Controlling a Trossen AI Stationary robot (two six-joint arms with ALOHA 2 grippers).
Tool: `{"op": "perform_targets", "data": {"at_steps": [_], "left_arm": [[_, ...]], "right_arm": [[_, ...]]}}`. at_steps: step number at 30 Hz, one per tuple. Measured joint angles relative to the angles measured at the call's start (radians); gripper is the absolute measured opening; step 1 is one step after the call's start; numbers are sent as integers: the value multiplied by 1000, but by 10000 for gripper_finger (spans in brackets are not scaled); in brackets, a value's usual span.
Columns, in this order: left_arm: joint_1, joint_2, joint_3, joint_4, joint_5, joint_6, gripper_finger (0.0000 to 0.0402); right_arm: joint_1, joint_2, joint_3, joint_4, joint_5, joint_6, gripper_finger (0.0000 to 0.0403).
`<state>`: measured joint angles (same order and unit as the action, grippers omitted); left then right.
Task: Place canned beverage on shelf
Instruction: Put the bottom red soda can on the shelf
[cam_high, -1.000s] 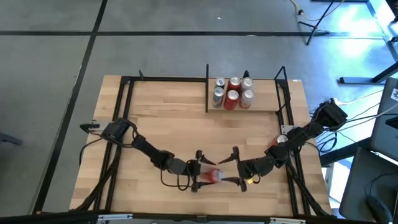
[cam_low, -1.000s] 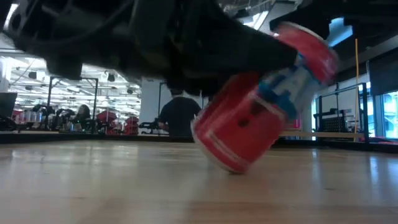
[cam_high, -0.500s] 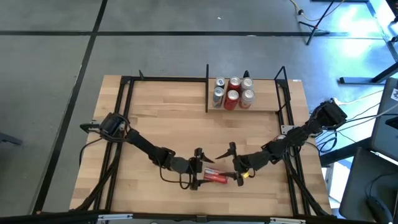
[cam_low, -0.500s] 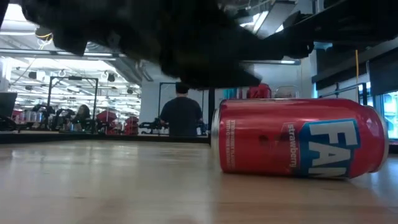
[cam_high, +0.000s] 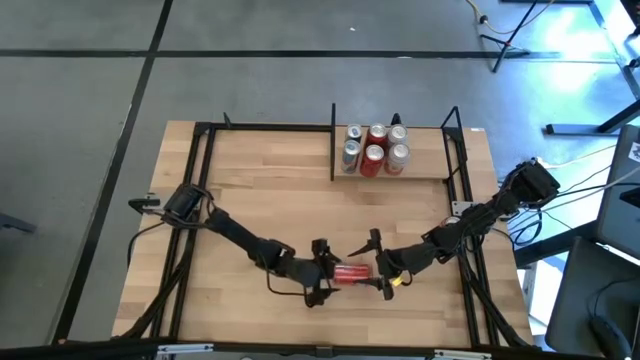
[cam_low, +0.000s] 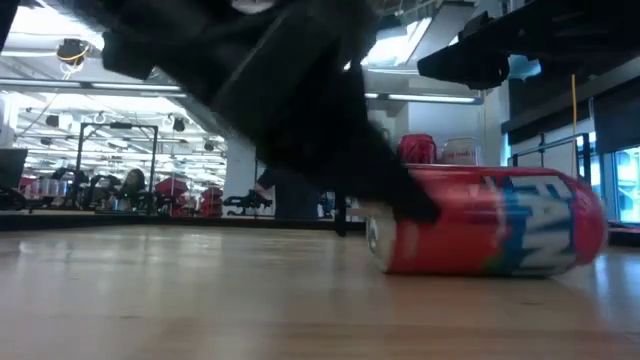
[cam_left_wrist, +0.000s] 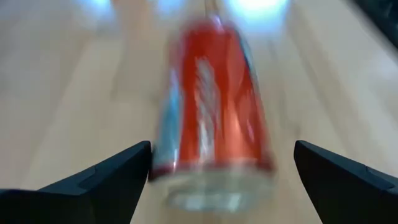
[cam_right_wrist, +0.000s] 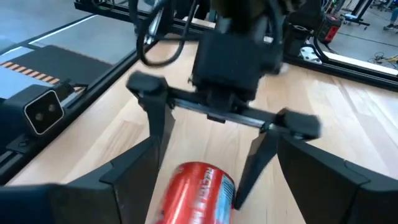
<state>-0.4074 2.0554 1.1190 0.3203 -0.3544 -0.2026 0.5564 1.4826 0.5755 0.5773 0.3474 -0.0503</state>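
Note:
A red can (cam_high: 352, 272) lies on its side on the tabletop, near the front edge at the middle; the low view also shows the can (cam_low: 490, 222) lying flat. My left gripper (cam_high: 322, 272) is open, and its fingers stand on either side of the can's left end (cam_left_wrist: 214, 180). My right gripper (cam_high: 378, 265) faces it from the right, open, with its fingers on either side of the can's other end (cam_right_wrist: 198, 193). The shelf (cam_high: 425, 165), a wooden bay between black bars, stands at the far right. My left gripper comes at the can at a slant from the table's left, with its fingers lying along the can. One finger (cam_left_wrist: 124, 165) stands right beside the can's rim; whether it touches I cannot tell. The other finger (cam_left_wrist: 323, 165) is clear of the can.
Several cans (cam_high: 375, 147) stand upright in the shelf's left part, and its right part is bare wood. Black frame bars (cam_high: 200, 180) run along the table's left and right sides. A person and equipment show in the room beyond the table.
The can stood tilted on one end a second ago. It has fallen onto its side and then rolled a little toward the far edge. My left gripper has tipped from pointing steeply down to about halfway to level. Both grippers have stayed open.

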Motion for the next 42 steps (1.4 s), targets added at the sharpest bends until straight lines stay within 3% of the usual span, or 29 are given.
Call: {"op": "perform_targets", "data": {"at_steps": [13,25,29,36,42], "left_arm": [[63,50,72,-32,29,24,354],[59,46,81,-52,20,2,240],[12,16,77,-89,-88,53,239],[-99,-56,75,-151,-348,82,238],[-133,-59,11,-28,-356,80,238]], "right_arm": [[-1,0,0,-35,1,19,308],[0,-1,0,-35,3,31,308],[17,-59,-1,-75,7,52,308],[124,-306,0,-291,81,145,308],[178,-383,0,-461,193,196,308]]}}
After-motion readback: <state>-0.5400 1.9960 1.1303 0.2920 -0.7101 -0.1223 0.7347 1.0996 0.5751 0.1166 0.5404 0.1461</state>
